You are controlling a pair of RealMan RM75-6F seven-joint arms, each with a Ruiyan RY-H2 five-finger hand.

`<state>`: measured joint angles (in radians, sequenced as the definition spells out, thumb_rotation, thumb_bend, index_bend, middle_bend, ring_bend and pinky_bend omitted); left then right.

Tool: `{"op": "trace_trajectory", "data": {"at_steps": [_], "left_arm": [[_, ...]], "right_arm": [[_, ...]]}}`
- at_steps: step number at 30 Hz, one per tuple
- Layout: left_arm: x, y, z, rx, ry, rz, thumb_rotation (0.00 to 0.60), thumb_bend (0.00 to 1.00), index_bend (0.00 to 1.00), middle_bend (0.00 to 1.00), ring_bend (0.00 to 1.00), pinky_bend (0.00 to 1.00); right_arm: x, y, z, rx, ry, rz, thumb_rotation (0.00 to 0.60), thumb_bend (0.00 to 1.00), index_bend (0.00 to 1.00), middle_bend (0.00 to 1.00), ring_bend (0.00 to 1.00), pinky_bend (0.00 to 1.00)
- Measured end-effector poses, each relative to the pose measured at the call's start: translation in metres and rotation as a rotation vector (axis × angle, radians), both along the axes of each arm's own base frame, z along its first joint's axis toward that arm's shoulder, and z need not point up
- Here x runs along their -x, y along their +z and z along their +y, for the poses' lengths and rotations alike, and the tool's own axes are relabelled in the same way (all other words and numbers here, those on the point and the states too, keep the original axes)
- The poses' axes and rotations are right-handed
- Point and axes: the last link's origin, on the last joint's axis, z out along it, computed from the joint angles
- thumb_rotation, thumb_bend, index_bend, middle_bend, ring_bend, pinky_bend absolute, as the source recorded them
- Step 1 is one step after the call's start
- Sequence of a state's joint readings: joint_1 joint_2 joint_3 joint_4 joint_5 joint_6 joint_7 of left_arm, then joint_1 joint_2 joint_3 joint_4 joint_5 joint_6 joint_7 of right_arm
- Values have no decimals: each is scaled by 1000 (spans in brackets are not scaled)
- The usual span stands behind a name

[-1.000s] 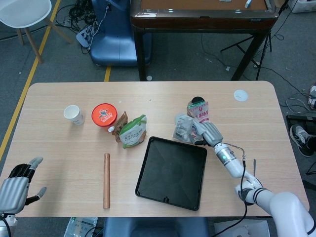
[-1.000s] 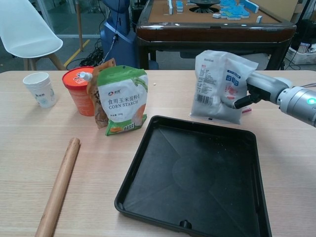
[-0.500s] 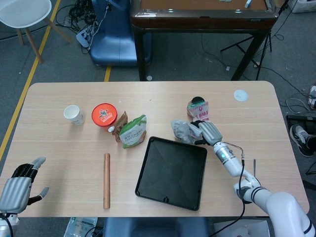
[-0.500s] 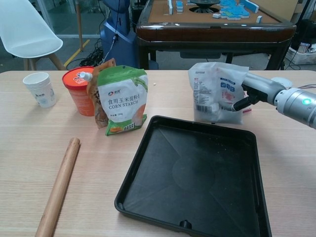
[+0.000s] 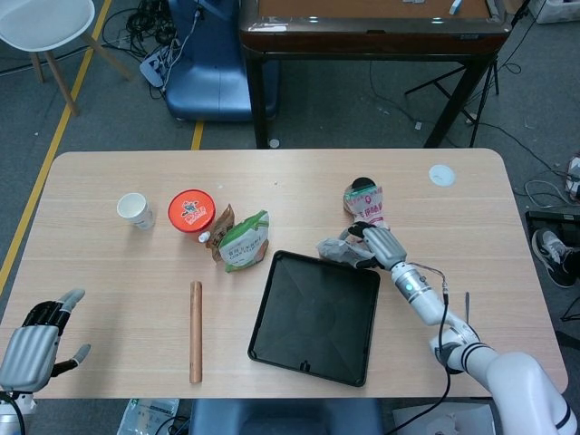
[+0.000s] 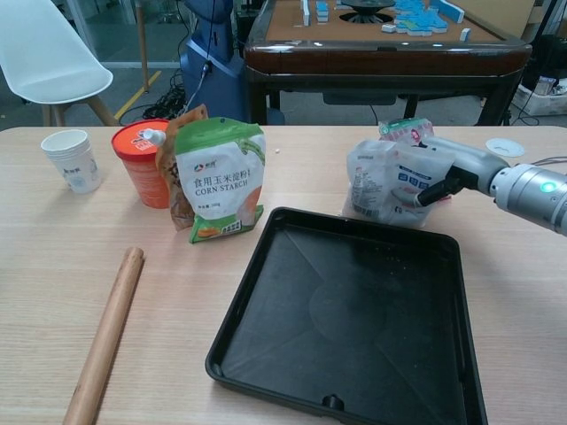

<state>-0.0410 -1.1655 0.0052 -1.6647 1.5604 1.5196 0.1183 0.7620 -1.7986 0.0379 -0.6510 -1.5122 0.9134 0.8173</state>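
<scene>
A grey-white snack bag [image 6: 387, 181] is gripped by the right hand [image 6: 454, 173] just beyond the black tray [image 6: 266, 328]; the left hand [image 5: 32, 340] is held slack, fingers apart.

"CORN STARCH" w/ Chinese characters is printed on the green-white stand-up pouch [image 6: 219, 180]; other labels can't be read.
</scene>
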Motion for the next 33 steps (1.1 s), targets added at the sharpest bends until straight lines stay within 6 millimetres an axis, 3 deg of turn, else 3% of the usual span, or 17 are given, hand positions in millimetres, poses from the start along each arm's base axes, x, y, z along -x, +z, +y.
{"op": "trace_trajectory", "data": {"at_steps": [7,16,26,33], "left_arm": [[-1,1,0,-4,-2,0,600,204,120,153,188,130],[-2,1,0,-3,-9,-3,600,204,120,153,188,130],[-1,7,7,-14,-14,9,600,203,120,153,188,130],[-1,8,13,-19,-22,12,600,204,120,153,188,130]], "right_arm": [[2,9,10,-2,21,-49,600,437,322,299,173,220],[5,44,26,35,61,-91,600,437,310,296,172,219],[6,106,62,141,108,-15,600,437,310,342,214,225],[25,155,100,297,69,141,600,437,362,444,363,398]]}}
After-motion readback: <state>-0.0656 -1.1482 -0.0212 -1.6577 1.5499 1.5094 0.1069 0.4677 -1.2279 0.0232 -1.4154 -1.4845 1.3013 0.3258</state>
